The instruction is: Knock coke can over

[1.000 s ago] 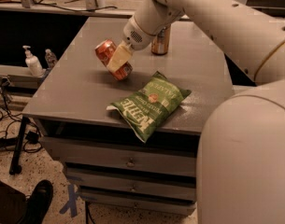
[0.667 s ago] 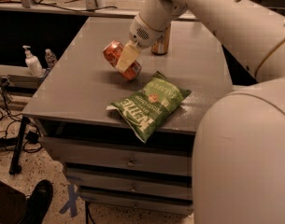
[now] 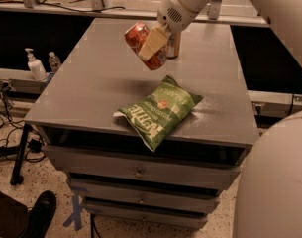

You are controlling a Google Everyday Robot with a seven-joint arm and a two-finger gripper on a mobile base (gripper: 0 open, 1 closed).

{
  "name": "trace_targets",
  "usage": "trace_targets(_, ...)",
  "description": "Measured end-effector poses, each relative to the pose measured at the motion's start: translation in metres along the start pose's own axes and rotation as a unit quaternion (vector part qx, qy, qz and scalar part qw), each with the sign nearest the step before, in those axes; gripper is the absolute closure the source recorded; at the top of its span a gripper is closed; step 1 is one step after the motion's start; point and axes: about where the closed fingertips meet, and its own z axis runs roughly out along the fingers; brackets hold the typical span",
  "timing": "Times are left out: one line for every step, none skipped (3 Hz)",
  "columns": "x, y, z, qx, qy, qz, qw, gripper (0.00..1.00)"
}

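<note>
Fingers of the gripper clamped on the tilted coke can, above the far tabletop, just left of a gold-brown can; green chip bag nearer.

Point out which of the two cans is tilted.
The red coke can, gripped in the pincer, leans steeply; the gold-brown can behind it stands upright.
</note>
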Motion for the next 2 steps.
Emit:
trace_targets(-0.002,0.000,0.007,0.000,0.002,-0.004,1.0000,1.00)
trace_targets(0.002,0.003,0.029,-0.015,0.026,-0.013,0.9995,1.00)
